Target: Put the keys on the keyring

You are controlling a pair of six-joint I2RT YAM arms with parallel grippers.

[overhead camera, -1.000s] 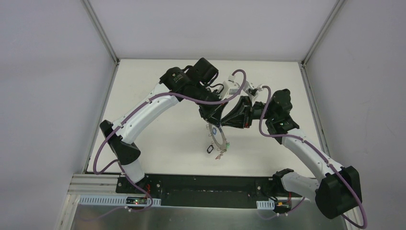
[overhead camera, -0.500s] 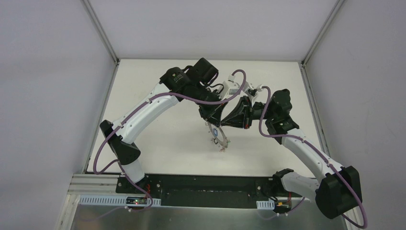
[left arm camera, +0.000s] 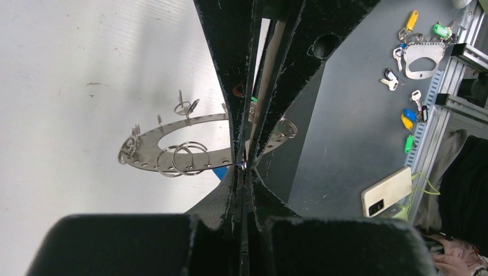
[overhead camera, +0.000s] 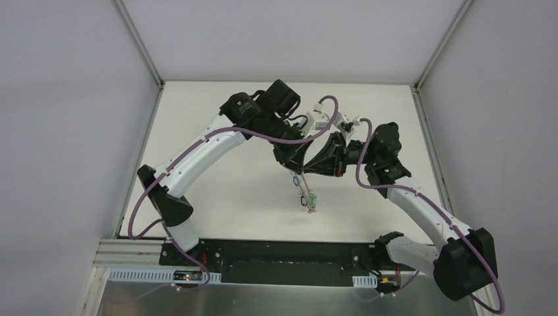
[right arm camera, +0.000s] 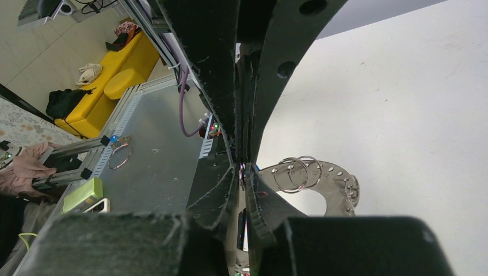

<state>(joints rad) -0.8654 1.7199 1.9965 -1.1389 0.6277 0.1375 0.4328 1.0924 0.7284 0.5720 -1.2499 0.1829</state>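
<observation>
top external shows the keyring (overhead camera: 304, 192) held edge-on over the table (overhead camera: 217, 164), left gripper (left arm camera: 243, 167) and right gripper (right arm camera: 244, 168) both clamped on its rim (tips meeting); next likely needs one releasing without dropping it.

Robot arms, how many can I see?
2. The left arm reaches in from the left, the right arm from the right; both meet at the keyring.

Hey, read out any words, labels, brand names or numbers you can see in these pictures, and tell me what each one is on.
No text can be read in any view.
keyring: bare metal with holes, no lettering visible.
spare key tags: too small to show any print.
phone: no readable mark.
</observation>
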